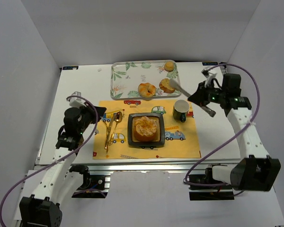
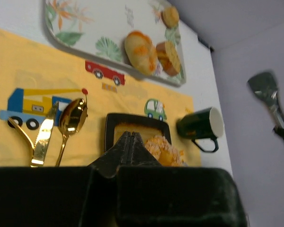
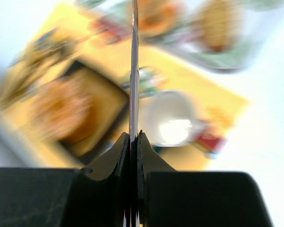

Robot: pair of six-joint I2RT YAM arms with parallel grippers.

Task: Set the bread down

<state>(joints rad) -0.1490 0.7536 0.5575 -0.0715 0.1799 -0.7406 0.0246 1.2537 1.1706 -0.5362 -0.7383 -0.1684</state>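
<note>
The bread (image 1: 146, 127) sits on the black plate (image 1: 131, 126), mid-tabletop toward the near edge. Right fingers (image 3: 116, 156), clamped on a spatula (image 1: 180, 88), lie far-right of it; left fingers (image 2: 116, 156), together and empty, appear slightly nearer.

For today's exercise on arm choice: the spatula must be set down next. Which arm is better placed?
Right. The right gripper is shut on the spatula, while the left gripper is shut on nothing.

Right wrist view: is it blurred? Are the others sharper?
Right wrist view: heavily smeared, the round golden bun a soft blob; only the flat metal spatula, edge-on, is crisp. Left wrist view: mostly sharp, glare on the gold spoon. Top external view: sharp, evenly lit.
</note>
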